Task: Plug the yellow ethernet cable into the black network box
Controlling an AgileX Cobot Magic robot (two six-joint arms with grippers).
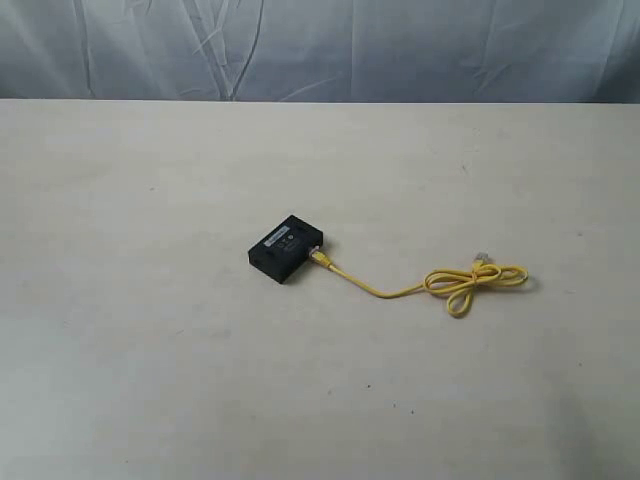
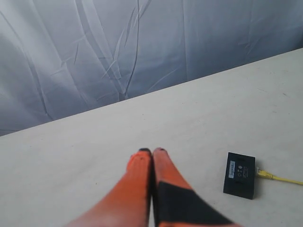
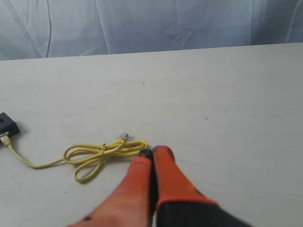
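- The black network box (image 1: 285, 248) lies mid-bench (image 1: 150, 350), with one plug of the yellow ethernet cable (image 1: 372, 292) at its port.
- The left pincer (image 2: 152, 151) and right pincer (image 3: 152, 151) are both pinched together, empty.
- Risk: a snag on the knotted loop could tug out a half-seated plug.

Table (image 1: 150, 380): open surface across left half and lower frame. 2 obstacles only: black network box (image 1: 286, 248) at centre; yellow ethernet cable (image 1: 474, 281) trailing right from it, looped centre-right.

A pale beige table (image 1: 150, 380) stands before a wrinkled grey-blue curtain (image 1: 320, 45).
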